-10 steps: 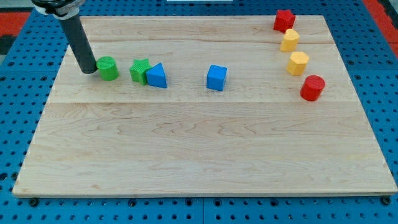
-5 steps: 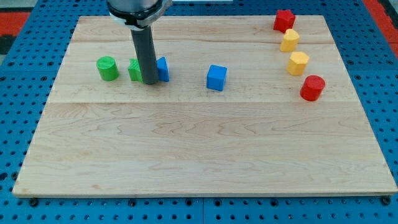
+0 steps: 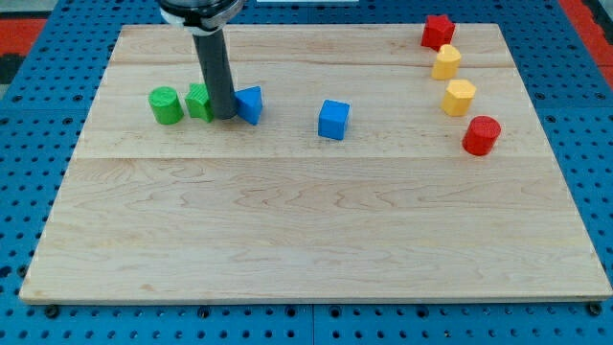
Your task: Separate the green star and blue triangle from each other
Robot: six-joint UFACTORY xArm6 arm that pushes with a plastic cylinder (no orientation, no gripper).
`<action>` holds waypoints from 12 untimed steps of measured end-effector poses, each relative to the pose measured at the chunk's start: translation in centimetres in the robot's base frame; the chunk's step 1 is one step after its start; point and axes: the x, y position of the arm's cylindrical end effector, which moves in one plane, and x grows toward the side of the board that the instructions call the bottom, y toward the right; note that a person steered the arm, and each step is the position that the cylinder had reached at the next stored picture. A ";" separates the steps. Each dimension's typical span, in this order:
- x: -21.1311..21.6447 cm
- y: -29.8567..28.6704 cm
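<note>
My tip (image 3: 224,116) moved in between the blocks, green star (image 3: 198,101) apparently nudged left, blue triangle (image 3: 251,103) shifted right

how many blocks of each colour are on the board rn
green: 2, a cylinder and a star
blue: 2, a triangle and a cube
red: 2
yellow: 2
total: 8
My tip sits between the star and the triangle.

Pale, smooth, matt wood with visible grain is seen in the board (image 3: 316,220). A matt dark finish is noted on the rod (image 3: 215,72). The blocks beside it appear plastic.
</note>
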 end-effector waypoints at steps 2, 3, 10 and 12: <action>1.1 2.9; -2.5 1.7; -3.9 7.3; -6.7 -1.3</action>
